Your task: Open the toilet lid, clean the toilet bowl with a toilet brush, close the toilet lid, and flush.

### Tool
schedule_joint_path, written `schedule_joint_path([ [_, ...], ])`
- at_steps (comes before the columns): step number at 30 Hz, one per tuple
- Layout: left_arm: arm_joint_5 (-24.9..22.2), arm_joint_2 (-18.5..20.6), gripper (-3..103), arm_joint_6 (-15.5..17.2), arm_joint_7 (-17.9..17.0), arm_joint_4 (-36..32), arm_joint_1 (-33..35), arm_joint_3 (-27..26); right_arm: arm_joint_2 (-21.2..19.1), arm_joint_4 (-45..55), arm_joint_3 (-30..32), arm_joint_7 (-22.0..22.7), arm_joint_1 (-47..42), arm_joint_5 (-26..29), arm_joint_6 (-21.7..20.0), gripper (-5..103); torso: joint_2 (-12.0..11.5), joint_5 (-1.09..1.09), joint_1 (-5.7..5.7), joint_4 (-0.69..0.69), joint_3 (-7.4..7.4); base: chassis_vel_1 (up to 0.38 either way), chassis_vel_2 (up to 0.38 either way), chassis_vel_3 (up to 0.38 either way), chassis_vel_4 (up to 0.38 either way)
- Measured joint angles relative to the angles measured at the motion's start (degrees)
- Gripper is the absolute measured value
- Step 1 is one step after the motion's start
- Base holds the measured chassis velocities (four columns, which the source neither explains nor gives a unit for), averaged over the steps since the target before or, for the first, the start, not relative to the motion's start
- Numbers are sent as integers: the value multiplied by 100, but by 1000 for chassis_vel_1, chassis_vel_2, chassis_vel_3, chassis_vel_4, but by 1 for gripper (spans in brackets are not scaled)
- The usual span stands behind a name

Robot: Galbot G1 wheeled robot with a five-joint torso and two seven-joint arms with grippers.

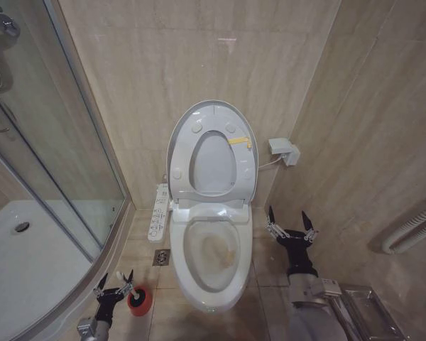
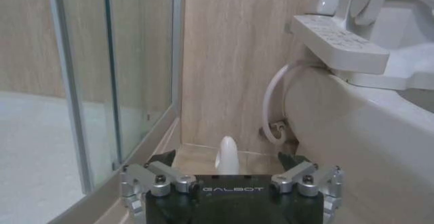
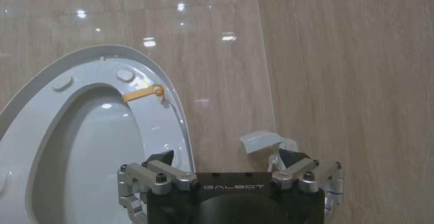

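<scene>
The toilet lid (image 1: 214,109) stands raised against the back wall, with the ring seat (image 1: 197,145) and its yellow sticker folded up against it. Below lies the open toilet bowl (image 1: 193,245), stained brownish inside. A red holder (image 1: 139,301) sits on the floor left of the bowl. My left gripper (image 1: 114,283) hovers open just left of it. In the left wrist view the white toilet brush handle (image 2: 227,155) rises between the open fingers of the left gripper (image 2: 227,164), untouched. My right gripper (image 1: 290,223) stands open to the right of the bowl, and the right gripper (image 3: 227,159) faces the lid (image 3: 48,89).
A glass shower enclosure (image 1: 64,142) and white shower tray (image 1: 35,263) fill the left. The control panel (image 1: 158,212) juts out beside the bowl, with a floor drain (image 1: 161,257) below. A wall box (image 1: 283,150) and a pipe (image 1: 412,231) are on the right.
</scene>
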Motion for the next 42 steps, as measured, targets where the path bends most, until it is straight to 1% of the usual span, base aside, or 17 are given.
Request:
schedule_joint_path([
  [3, -30, -1, 100, 11, 85, 114, -60, 26, 0, 0, 0, 0, 0, 0, 0, 100, 0, 1, 0, 1, 0, 0, 0, 0, 0],
  [4, -36, -5, 94, 7, 115, 181, -88, 35, 0, 0, 0, 0, 0, 0, 0, 100, 0, 1, 0, 0, 0, 0, 0, 0, 0],
  [11, -36, -104, 94, -55, 232, 523, -232, 44, 0, 0, 0, 0, 0, 0, 0, 100, 0, 1, 0, 1, 0, 0, 0, 0, 0],
  [12, -29, -116, 73, -76, 259, 565, -256, 47, 0, 0, 0, 0, 0, 0, 0, 100, 0, 0, 0, 0, 0, 0, 0, 0, 0],
  [20, 55, -111, 73, -147, 377, 732, -354, 28, 0, 0, 0, 0, 0, 0, 0, 100, 0, 1, 0, 0, 0, 0, 0, 0, 0],
  [21, 100, -109, 68, -186, 411, 781, -380, 14, 0, 0, 0, 0, 0, 0, 0, 100, 0, 1, 0, 1, 0, 0, 0, 0, 0],
  [24, 207, -104, 68, -273, 455, 903, -444, -12, 0, 0, 0, 0, 0, 0, 0, 100, 0, 1, 0, 1, 0, 0, 0, 0, 0],
  [28, 220, -96, 68, -296, 477, 919, -463, -13, 0, 0, 0, 0, 0, 0, 0, 100, 0, 1, 0, 0, 0, 0, 0, 0, 0],
  [29, 222, -94, 41, -308, 494, 918, -471, -12, 0, 0, 0, 0, 0, 0, 0, 100, 0, 1, 0, 0, 0, 0, 0, 0, 0],
  [34, 254, -104, 41, -381, 522, 836, -449, -8, 0, 0, 0, 0, 0, 0, 0, 100, 0, 1, 0, 1, 0, 0, 0, 0, 0],
  [35, 264, -107, 21, -396, 520, 747, -408, -8, 0, 0, 0, 0, 0, 0, 0, 100, 0, 0, 0, 0, 0, 0, 0, 0, 0],
  [42, 403, -104, 21, -497, 482, 339, -201, -54, 0, 0, 0, 0, 0, 0, 0, 100, 0, 0, 0, 0, 0, 0, 0, 0, 0],
])
